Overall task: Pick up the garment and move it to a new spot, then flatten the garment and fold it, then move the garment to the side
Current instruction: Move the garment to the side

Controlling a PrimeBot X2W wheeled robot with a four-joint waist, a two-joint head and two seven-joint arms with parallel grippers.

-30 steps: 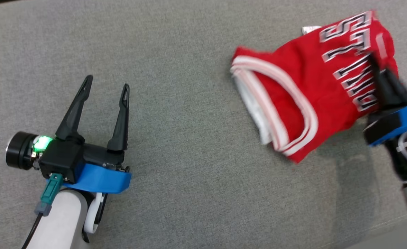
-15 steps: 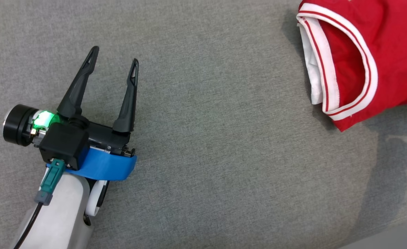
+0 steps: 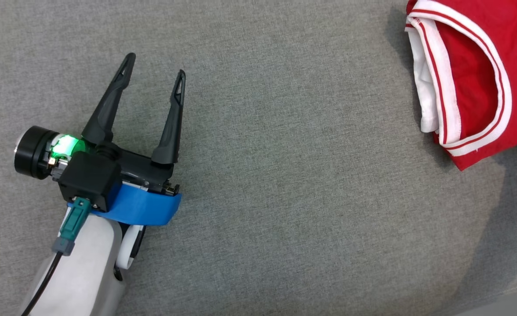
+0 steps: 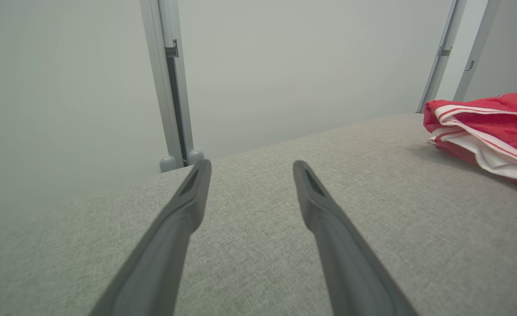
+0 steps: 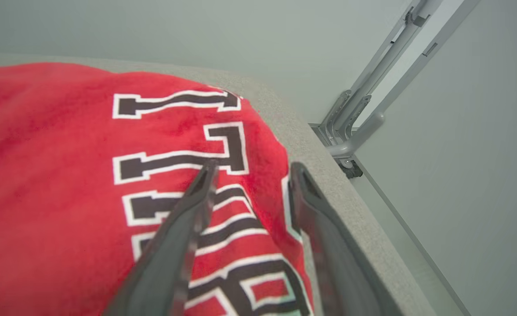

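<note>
The folded red jersey with white-and-red trim and black-and-white lettering [image 3: 473,87] lay at the far right of the grey fabric-covered bench [image 3: 284,175], its trimmed opening facing the middle of the bench. The left gripper [image 3: 154,68] rested low over bare fabric, well apart from the jersey, its jaws released and spread with nothing between them. From the left wrist view, the left gripper [image 4: 250,166] pointed across the bench [image 4: 416,219], with the jersey [image 4: 495,127] off to one side. The right gripper [image 5: 253,166] was over the jersey's lettering [image 5: 65,153] near the bench edge [image 5: 302,136], jaws parted and gripping nothing.
</note>
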